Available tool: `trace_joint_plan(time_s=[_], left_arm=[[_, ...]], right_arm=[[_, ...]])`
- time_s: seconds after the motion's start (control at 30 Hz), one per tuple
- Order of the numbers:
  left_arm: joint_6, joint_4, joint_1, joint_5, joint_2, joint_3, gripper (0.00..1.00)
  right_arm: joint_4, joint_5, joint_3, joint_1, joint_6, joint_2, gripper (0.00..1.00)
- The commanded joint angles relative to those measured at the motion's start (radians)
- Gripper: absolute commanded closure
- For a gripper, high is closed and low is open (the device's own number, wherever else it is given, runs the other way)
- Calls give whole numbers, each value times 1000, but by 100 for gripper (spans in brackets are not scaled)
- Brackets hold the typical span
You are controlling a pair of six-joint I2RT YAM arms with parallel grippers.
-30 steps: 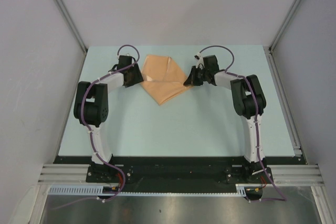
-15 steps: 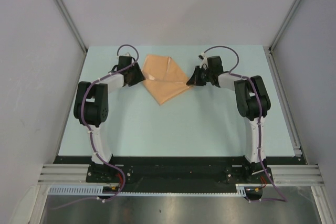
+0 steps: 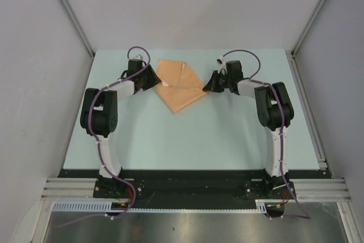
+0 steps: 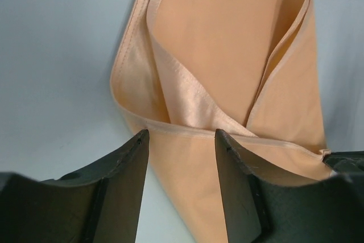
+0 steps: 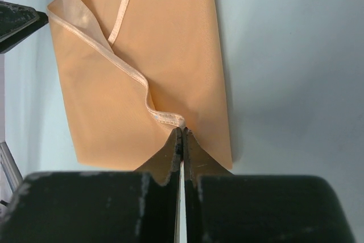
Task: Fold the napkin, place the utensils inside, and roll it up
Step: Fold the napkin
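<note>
— Where's the left gripper [image 4: 181, 136]?
— Jaws apart, the napkin [image 4: 227, 44] just ahead, its folded hem crossing between the tips.
— And the right gripper [image 5: 182, 132]?
— Pinched together on a hem corner (cloth spreads ahead of it, flat on the table [image 5: 284, 55]).

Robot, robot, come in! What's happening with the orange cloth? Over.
Left gripper jaws open over the napkin edge. Right gripper jaws shut on its hem. Napkin partly folded. No utensils in sight, nothing in the way.
</note>
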Motion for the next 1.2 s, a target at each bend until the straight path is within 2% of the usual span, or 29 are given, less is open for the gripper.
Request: trace_joint_plan(time_s=[0.0,0.07,0.1,0.17,0.2,0.3,0.4,0.67,0.93,0.97,1.17], left_arm=[[-24,73,-2,65,52,67,46],[-22,83,-8,71,66,88,46],[-22,87,-9,73,76,93,46],[-19,99,-12,82,83,107,46],[-19,103,-14,93,86,111,46],[-16,115,-20,106,89,122,46],[-14,122,-28,106,70,122,46],[1,103,-28,96,-9,101,45],[25,38,-29,50,-110,65,40],[28,29,-28,45,-119,59,39],[29,15,-28,19,-208,-10,36]], right_arm=[[43,-25,45,-6,13,-34,98],[26,-30,54,-5,8,-32,86],[23,-30,55,-8,8,-35,75],[14,-30,52,-14,1,-40,62],[9,-27,52,-19,-4,-48,51],[-12,-27,55,-31,-31,-45,38],[-57,-39,89,-43,-57,-23,34],[-120,-122,138,-46,-82,47,36],[-192,-159,172,-36,-111,97,43],[-193,-157,172,-36,-111,97,45],[-215,-133,167,-31,-107,98,80]])
